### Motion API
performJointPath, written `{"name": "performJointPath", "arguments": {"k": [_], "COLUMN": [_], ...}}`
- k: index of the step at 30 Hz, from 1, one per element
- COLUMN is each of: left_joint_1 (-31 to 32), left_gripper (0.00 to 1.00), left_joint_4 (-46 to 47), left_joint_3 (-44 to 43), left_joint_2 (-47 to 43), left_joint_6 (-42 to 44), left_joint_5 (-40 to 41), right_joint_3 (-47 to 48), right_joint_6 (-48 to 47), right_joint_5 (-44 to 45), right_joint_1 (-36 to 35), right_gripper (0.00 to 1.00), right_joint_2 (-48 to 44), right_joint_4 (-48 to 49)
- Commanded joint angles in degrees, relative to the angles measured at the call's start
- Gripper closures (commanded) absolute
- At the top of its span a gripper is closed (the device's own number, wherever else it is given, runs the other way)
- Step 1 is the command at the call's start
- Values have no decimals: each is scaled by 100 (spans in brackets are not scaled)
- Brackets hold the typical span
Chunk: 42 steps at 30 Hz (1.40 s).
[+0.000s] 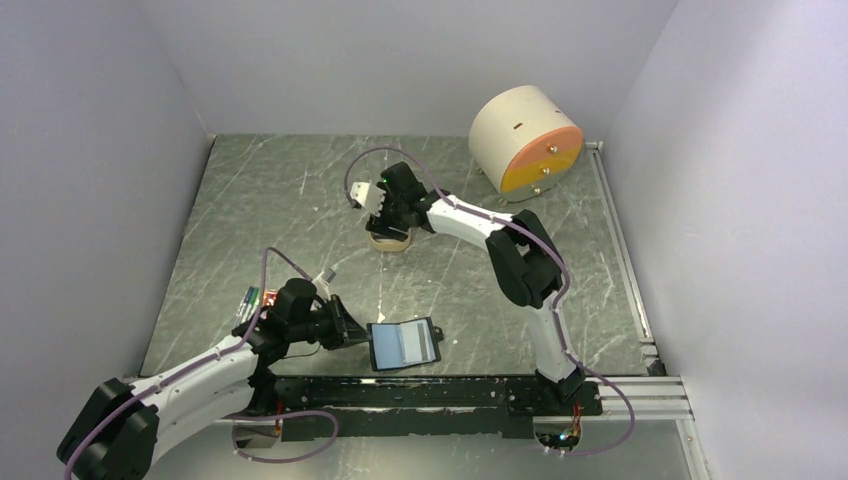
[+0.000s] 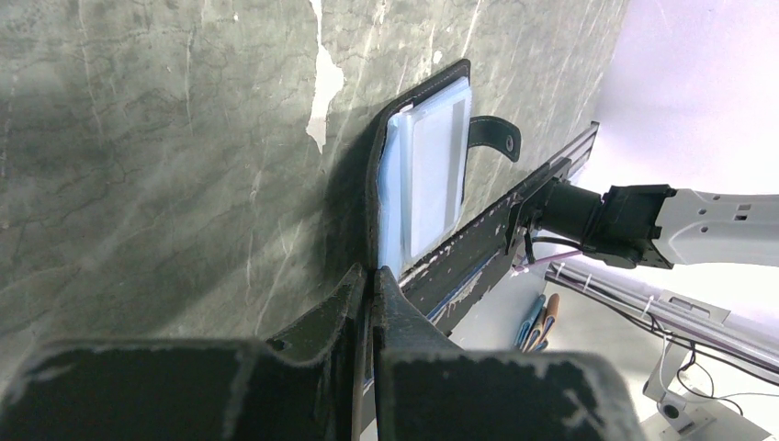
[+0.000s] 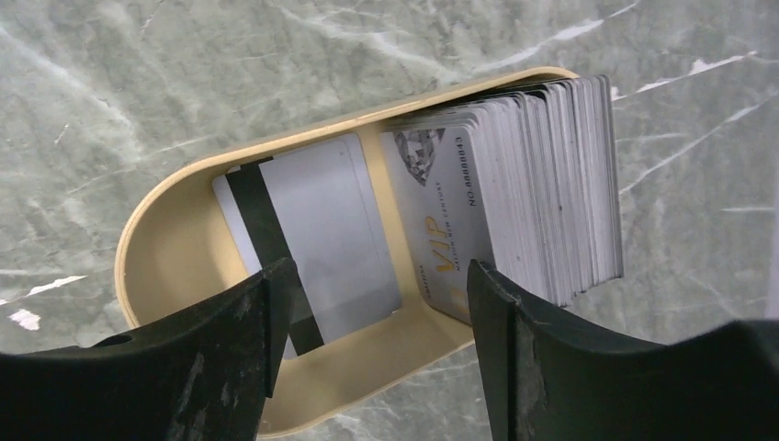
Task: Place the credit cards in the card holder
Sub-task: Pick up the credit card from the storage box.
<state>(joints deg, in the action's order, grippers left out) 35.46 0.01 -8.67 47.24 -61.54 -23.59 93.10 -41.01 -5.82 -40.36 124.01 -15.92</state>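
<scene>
The card holder [image 1: 404,343] lies open near the front rail, its blue-grey pockets facing up. My left gripper [image 1: 352,330] is shut on its left edge. In the left wrist view the jaws [image 2: 372,276] pinch the black cover of the card holder [image 2: 427,165], and its snap tab [image 2: 496,138] hangs free. My right gripper [image 1: 385,212] hovers open over the tan tray [image 1: 390,243]. In the right wrist view the credit cards [image 3: 542,184] stand as a stack at the tray's right end. One card [image 3: 321,230] with a black stripe lies flat in the tray, below the open gripper [image 3: 377,308].
A round beige drum [image 1: 525,140] with an orange face stands at the back right. Coloured markers [image 1: 248,300] lie left of the left arm. The black mounting rail [image 1: 430,392] runs along the near table edge. Grey walls close in on three sides.
</scene>
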Motion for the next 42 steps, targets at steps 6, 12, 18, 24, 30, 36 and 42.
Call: {"name": "performJointPath", "arguments": {"k": [6, 12, 18, 24, 30, 36, 42], "left_joint_1": [37, 33, 32, 37, 33, 38, 32], "left_gripper": [91, 91, 91, 91, 91, 91, 91], "left_joint_4": [174, 228, 216, -27, -110, -88, -77], "left_joint_3": [80, 48, 5, -4, 56, 76, 83], "left_joint_2": [-11, 84, 128, -55, -187, -164, -178], "left_joint_6": [-33, -3, 10, 44, -4, -2, -18], "left_joint_5": [-140, -162, -196, -144, -128, -132, -129], "right_joint_3": [33, -40, 53, 216, 584, 799, 855], "right_joint_6": [-281, -455, -840, -1158, -1253, -1291, -1221], "right_joint_5": [573, 714, 863, 942, 846, 754, 651], "right_joint_1": [-143, -150, -148, -124, -48, 25, 129], "right_gripper": [29, 27, 21, 20, 21, 26, 44], "right_joint_2": [-275, -385, -96, 189, 460, 607, 597], "right_joint_4": [534, 699, 717, 771, 581, 464, 433]}}
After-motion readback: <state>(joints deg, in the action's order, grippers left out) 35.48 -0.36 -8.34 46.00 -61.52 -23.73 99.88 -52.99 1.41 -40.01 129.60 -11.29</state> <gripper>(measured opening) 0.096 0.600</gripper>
